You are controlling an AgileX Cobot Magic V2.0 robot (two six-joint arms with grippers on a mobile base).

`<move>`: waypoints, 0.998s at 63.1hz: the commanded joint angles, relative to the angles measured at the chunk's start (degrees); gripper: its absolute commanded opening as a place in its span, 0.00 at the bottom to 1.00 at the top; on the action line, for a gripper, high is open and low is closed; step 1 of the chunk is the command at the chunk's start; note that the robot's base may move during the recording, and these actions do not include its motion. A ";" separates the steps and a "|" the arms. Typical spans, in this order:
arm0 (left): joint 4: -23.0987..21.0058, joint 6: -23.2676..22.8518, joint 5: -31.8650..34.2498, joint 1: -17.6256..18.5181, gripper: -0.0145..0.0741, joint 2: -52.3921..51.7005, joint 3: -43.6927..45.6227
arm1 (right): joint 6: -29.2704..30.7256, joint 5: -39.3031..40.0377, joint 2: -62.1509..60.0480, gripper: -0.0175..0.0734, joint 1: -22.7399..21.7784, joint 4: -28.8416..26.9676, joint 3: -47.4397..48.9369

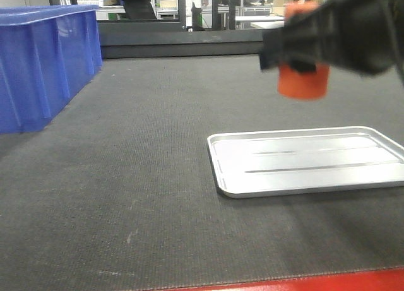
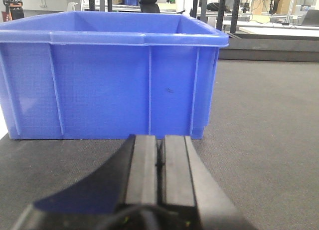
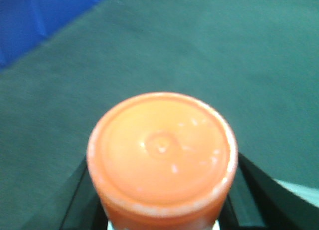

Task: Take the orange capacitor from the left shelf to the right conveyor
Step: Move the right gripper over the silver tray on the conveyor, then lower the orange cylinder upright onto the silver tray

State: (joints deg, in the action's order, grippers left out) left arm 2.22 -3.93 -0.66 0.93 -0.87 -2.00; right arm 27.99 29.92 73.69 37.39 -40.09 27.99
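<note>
Orange capacitor (image 1: 303, 83), long axis vertical, clamped in the right gripper (image 1: 302, 56) and held clear above the right conveyor (image 1: 126, 177) near the far edge of the silver tray (image 1: 315, 168); left gripper (image 2: 159, 160), jaws together and empty, sits farther from that tray.

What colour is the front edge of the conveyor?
The front edge is red; the exterior front-facing view shows it best.

Orange capacitor (image 1: 303, 83) upright above right conveyor (image 1: 126, 177)
</note>
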 commanded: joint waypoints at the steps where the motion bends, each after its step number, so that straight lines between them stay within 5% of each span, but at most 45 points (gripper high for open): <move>1: -0.06 -0.13 5.18 0.05 0.02 -0.51 -1.25 | -1.64 9.34 0.98 0.25 -0.18 -1.74 -0.65; 63: -0.06 -0.13 5.18 0.05 0.02 -0.51 -1.25 | -6.40 22.85 11.24 0.26 -0.18 -2.29 -4.06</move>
State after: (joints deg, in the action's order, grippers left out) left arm 2.22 -3.93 -0.66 0.93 -0.87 -2.00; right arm 23.30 46.12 86.56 37.39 -43.71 22.85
